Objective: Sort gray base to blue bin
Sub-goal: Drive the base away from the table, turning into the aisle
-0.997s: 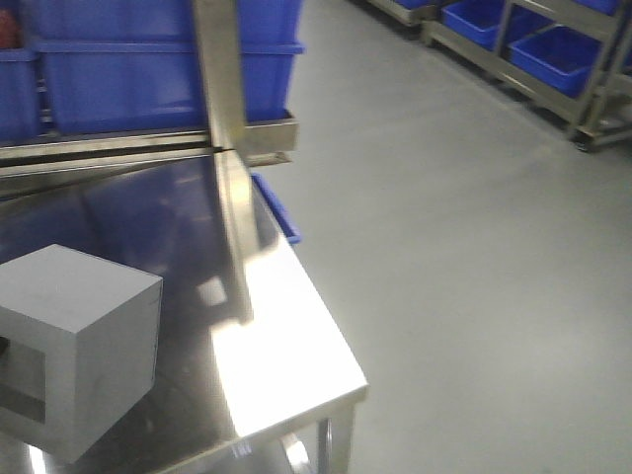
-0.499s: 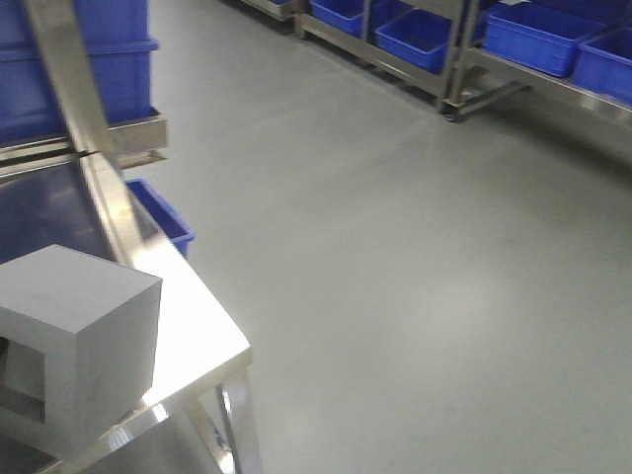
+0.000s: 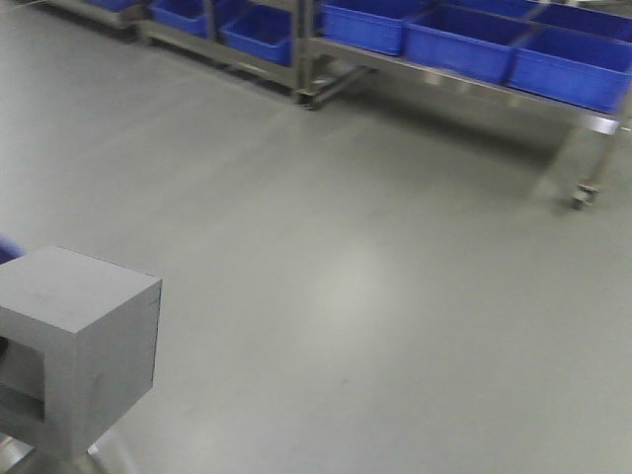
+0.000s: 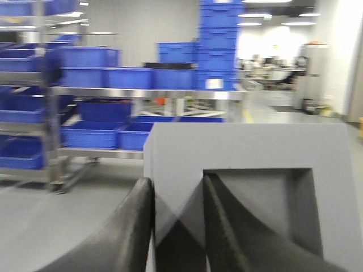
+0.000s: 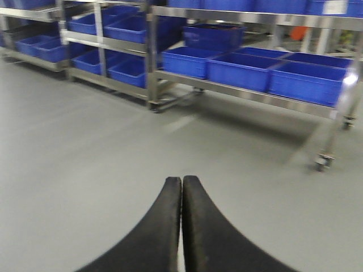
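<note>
The gray base (image 3: 79, 346) is low on the left side in the front view, close up, and past it there is only the bare gray floor (image 3: 375, 276). It is a plain gray block with flat sides. One side has a square hole sunk into it. The left gripper (image 4: 177, 187) has hold of it. From the left wrist view, one dark finger (image 4: 133, 226) sits on the outside of the block's wall. The other finger is inside the square hole, so the wall is pinched between them. The block fills about a third of that view and looks upright. The right gripper (image 5: 182, 181) is clenched tight with nothing in it. Its two black fingers (image 5: 161, 226) press flat against each other and point out over the floor. Far across the room stand metal racks (image 3: 308, 49) on little wheels. Rows of blue bins (image 3: 454, 44) sit on their shelves, and more are stacked up high in the left wrist view. The gray block is well apart from all of them. I cannot tell which bin is the one meant for the block. Everything looks a bit blurry.
</note>
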You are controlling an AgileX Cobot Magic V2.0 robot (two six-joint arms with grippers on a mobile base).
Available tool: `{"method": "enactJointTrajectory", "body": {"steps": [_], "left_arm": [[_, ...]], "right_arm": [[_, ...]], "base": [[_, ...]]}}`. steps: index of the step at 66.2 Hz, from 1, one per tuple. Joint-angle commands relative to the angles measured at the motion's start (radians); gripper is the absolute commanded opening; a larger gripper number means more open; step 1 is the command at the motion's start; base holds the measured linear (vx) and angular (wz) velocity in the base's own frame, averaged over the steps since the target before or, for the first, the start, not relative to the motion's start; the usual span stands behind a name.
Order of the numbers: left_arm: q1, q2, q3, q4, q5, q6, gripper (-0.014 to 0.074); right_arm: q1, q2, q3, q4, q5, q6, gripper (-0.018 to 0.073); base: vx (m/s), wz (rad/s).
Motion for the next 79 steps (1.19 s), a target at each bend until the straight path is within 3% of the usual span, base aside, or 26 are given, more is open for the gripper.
{"method": "enactJointTrajectory", "body": {"steps": [1,45,79], "left_arm": [[-0.003,0.006,-0.030,-0.008,-0.110,-0.004,-0.0006],[-0.003,0.006,-0.030,-0.008,-0.110,-0.004,-0.0006],[-0.003,0.006,-0.030,-0.008,-0.110,-0.004,-0.0006]], "right_arm": [[-0.005,-0.011,0.014,-0.006,-0.075,-0.005,-0.0009],[-0.005,-0.011,0.014,-0.006,-0.075,-0.005,-0.0009],[-0.005,-0.011,0.014,-0.006,-0.075,-0.005,-0.0009]], "base": [[0.02,-0.76],[0.09,-0.70],[0.27,-0.26]]}}
